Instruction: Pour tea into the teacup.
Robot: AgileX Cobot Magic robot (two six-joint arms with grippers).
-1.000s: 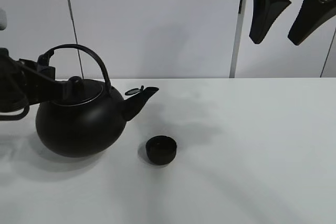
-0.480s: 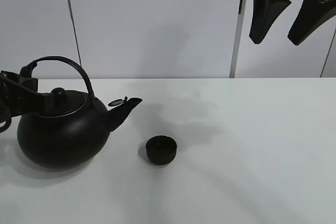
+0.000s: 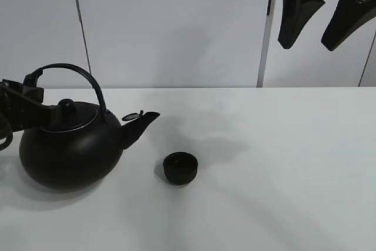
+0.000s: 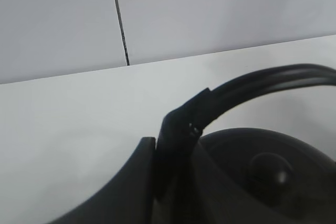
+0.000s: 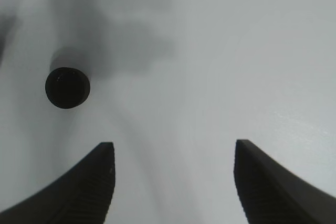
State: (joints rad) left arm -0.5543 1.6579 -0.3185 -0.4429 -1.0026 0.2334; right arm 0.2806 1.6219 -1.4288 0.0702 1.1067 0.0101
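Observation:
The big round black kettle [image 3: 67,154] hangs just above the white table [image 3: 282,168] at the left, spout [image 3: 141,123] pointing right. My left gripper [image 3: 30,89] is shut on the left end of its arched handle [image 4: 252,85]. The tiny matte black teacup [image 3: 180,167] sits on the table right of the spout and apart from it; it also shows in the right wrist view [image 5: 67,87]. My right gripper [image 3: 320,16] hangs open and empty high at the upper right, its fingers [image 5: 89,187] spread wide above the table.
A white wall with a dark vertical seam [image 3: 81,27] stands behind the table. A pale upright post [image 3: 264,39] rises at the back right. The kettle's lid knob [image 4: 269,167] shows close below the handle.
The kettle, held by my left gripper, moved left, away from the teacup, and came lower over the table. Over the last half second it barely moved. The right gripper stayed still.

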